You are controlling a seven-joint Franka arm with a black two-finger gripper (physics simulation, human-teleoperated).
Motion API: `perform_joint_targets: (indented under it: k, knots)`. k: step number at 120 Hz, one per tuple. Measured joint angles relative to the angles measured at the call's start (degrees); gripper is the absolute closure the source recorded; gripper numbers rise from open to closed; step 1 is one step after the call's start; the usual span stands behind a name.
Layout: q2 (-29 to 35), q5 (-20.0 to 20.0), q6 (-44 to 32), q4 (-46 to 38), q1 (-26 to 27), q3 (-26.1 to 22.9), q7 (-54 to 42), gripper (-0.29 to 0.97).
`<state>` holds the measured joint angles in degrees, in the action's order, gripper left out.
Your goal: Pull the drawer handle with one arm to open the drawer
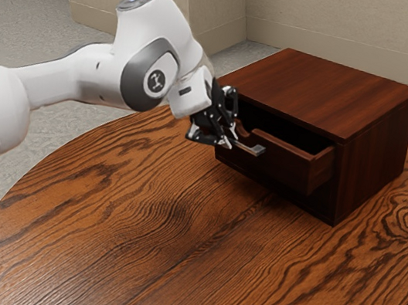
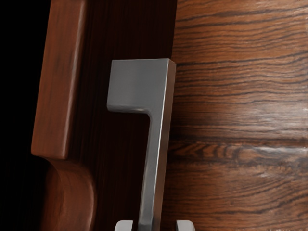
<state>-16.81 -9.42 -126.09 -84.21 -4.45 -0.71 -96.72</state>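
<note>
Exterior view: the end effector [image 1: 228, 137] is seen clenched on the metal handle [image 1: 250, 147] of the drawer [image 1: 292, 163], which is drawn partly out of the cabinet [image 1: 331, 95]. The handle's long axis is laid level along the drawer front, and the handle projects toward the arm. The cabinet is set on the round counter [image 1: 171, 257], toward the exterior view's right.
</note>
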Motion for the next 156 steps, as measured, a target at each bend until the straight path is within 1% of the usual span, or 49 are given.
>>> perform_joint_targets:
  k: [156]
  knots:
    - [10.42, 0.36, -3.57, -14.78, -0.08, -0.25, 2.54, 0.66]
